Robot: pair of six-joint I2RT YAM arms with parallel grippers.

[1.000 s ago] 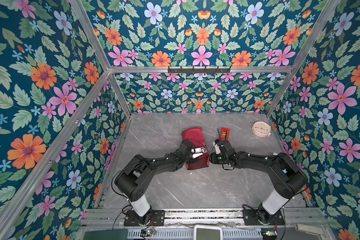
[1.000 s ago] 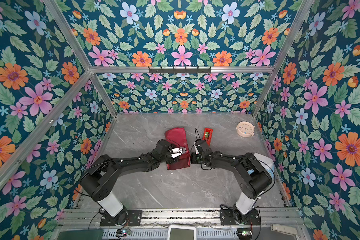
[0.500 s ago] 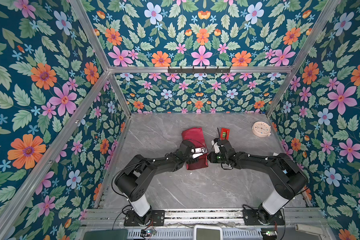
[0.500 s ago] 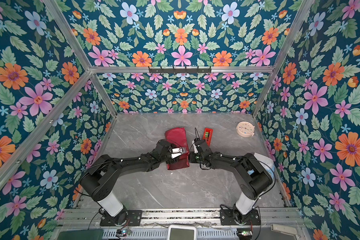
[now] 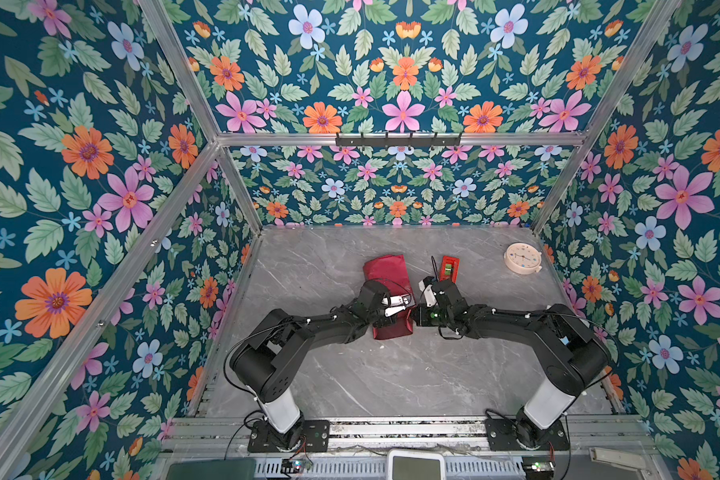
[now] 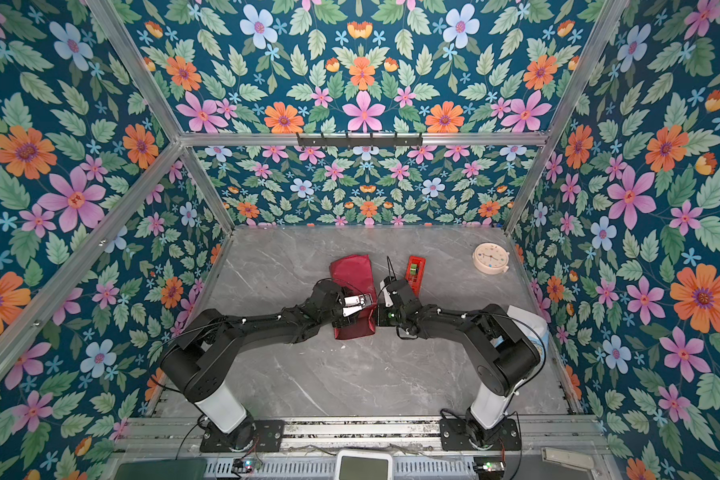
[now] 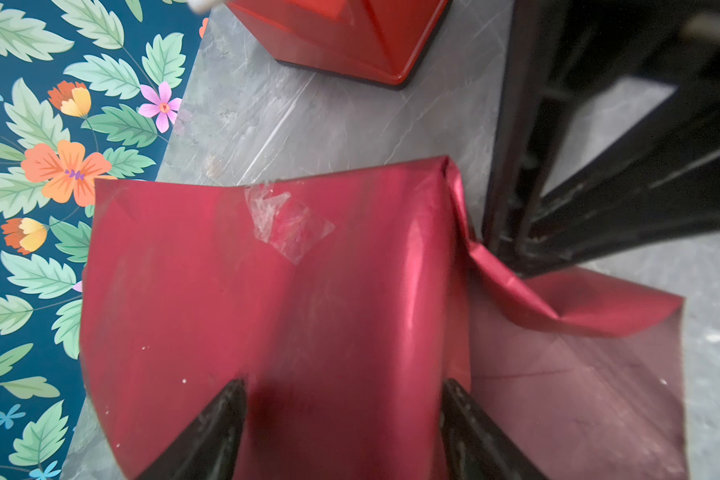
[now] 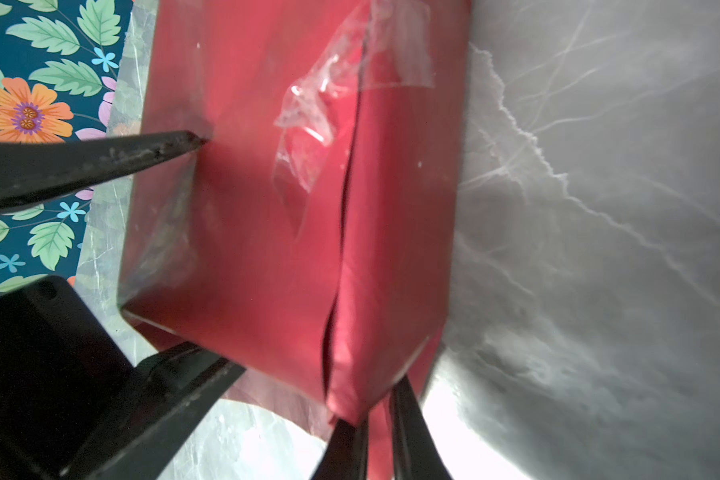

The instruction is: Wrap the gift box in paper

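- Right gripper (image 8: 375, 405): jaws are drawn almost together, with a thin fold of the glossy red wrapping paper (image 7: 225, 291) pinched between the tips. A second ago they were set clearly wider.
- Left gripper (image 7: 344, 384): jaws are spread wide and the wrapped box is held between them. The fingertips (image 7: 225, 415) are on either side of the parcel, and the spread is unchanged over the last second.
- Low cuboid gift box: fully covered by the paper, so its own surface is not seen. It is held mid-table in the left gripper (image 5: 402, 305).
- Long seam: already closed on top and fixed with a crumpled patch of clear tape (image 8: 321, 124).
- End nearest the arm bases: not closed. A loose flap (image 7: 578, 311) is left sticking out, with the dull maroon inner face shown.
- Judgement: the closing of the right jaws means the end flap is now caught. Folding it in against the box is likely the step in hand. The thin sheet could tear or slip if it is pulled hard.
- Further out: a narrow red plastic tape dispenser (image 5: 449, 268) is just beyond the right gripper (image 5: 414, 319). A round cream clock (image 5: 522, 258) is well apart on the grey marble table (image 5: 391, 374).
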